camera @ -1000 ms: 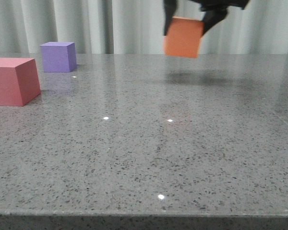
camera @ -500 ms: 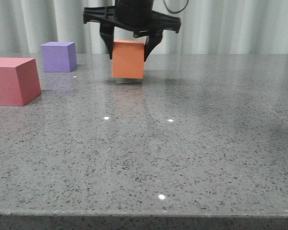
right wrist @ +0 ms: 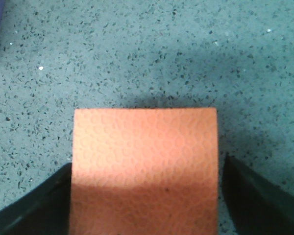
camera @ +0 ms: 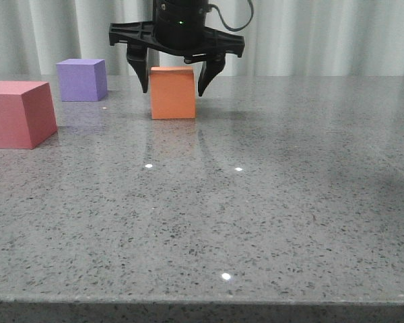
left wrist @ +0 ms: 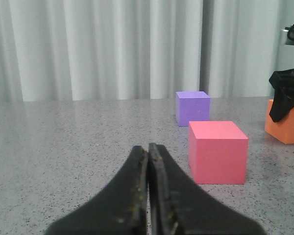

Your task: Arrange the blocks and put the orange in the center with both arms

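Now orange cube on table, between right tool's spread, non-touching fingers.

Left wrist view. The left gripper fills the lower foreground, its black jaws pressed together with nothing between them. On the grey speckled worktop beyond stands the pinkish-red cube, and farther back, just behind it, the purple cube. At the frame's edge the orange cube is partly visible, with a black finger of the other gripper in front of its upper face. Pale pleated curtains close the background.
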